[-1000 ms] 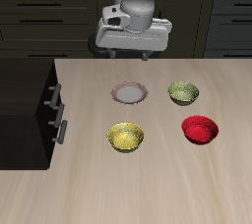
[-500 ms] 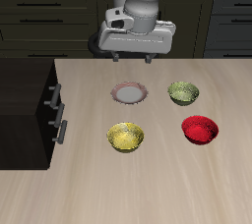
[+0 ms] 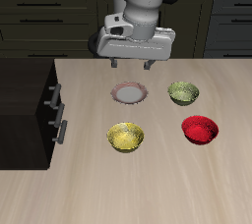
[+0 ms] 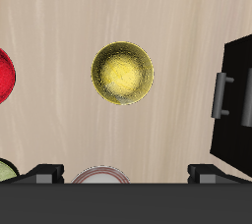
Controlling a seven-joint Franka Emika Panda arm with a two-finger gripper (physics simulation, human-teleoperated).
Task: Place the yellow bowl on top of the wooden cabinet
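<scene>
Even, flat render light – sharp, faint shadows (no glare)

The arm reaches down from above with its wrist pointing straight down, and the gripper [image 3: 132, 65] hangs in the air, touching nothing. Its two short dark fingers [image 3: 115, 64] stand spread wide apart with nothing between them. In the wrist view both fingertips [image 4: 42, 172] show, far apart.
</scene>
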